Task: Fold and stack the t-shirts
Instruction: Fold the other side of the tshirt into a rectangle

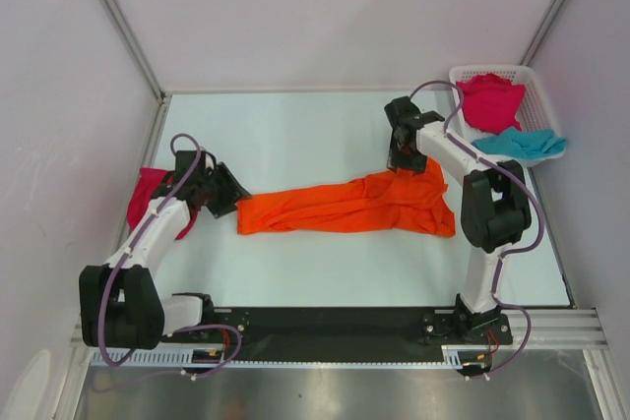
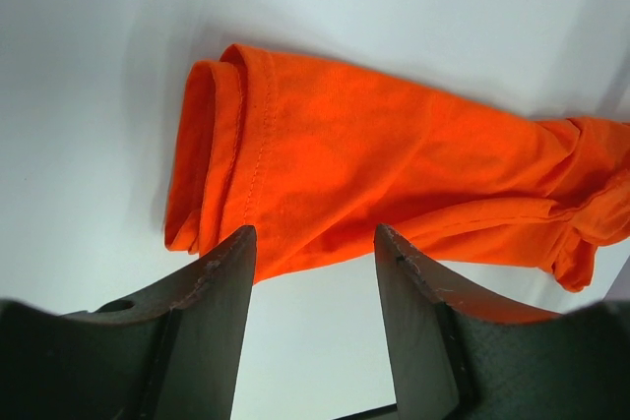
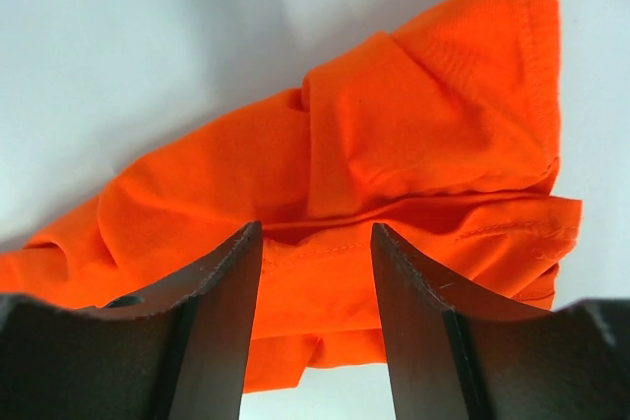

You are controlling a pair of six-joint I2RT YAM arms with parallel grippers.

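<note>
your left fingers (image 2: 212, 331) stand spread, nothing between them, just short of one end of the bunched orange cloth t-shirt (image 1: 335, 209). your right fingers (image 3: 212, 331) hang spread over the other end. it lies mid-way across the pale table (image 1: 295, 135) (stretched long, not flat). i judge you're flattening: next, pinch both ends and spread.

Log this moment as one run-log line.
orange t-shirt: lying in a long strip | left end effector: open, at its left end | right end effector: open, over its right end
</note>
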